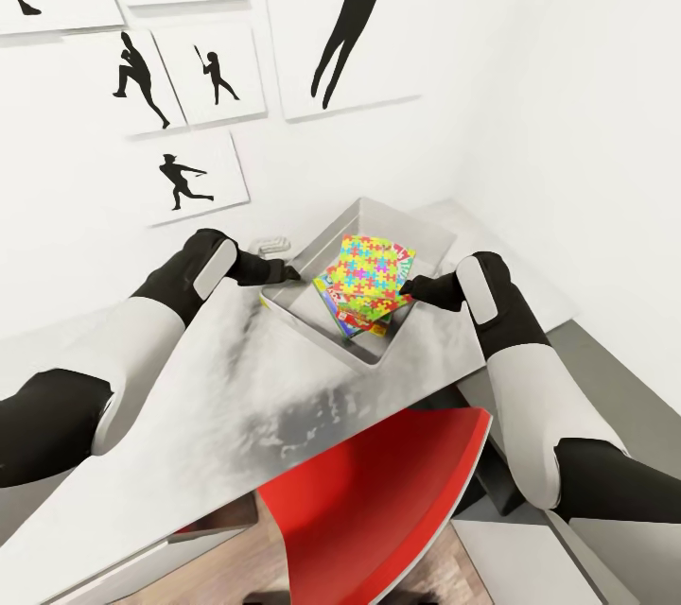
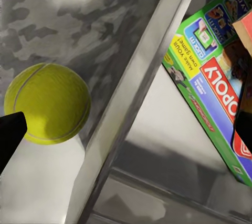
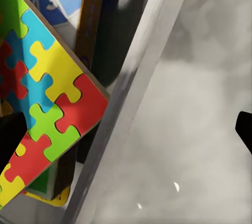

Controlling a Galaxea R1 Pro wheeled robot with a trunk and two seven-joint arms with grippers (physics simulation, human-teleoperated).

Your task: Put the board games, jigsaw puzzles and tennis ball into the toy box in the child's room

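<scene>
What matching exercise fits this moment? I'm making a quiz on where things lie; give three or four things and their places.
Things:
1. tennis ball
2. jigsaw puzzle
3. board game
4. red chair

Places:
A. on top of the pile in the toy box
B. under the table edge
C. on the table, outside the box wall
D. inside the box, under other toys

Pairs: 1-C, 2-A, 3-D, 4-B

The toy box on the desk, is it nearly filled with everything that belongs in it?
Nearly. The toy box already holds a jigsaw puzzle lying on top of board games; how many items are stacked there cannot be counted. The tennis ball is on the table just outside the box wall, right by the left fingers, not clearly gripped. The ball going in seems to be what remains.
</scene>
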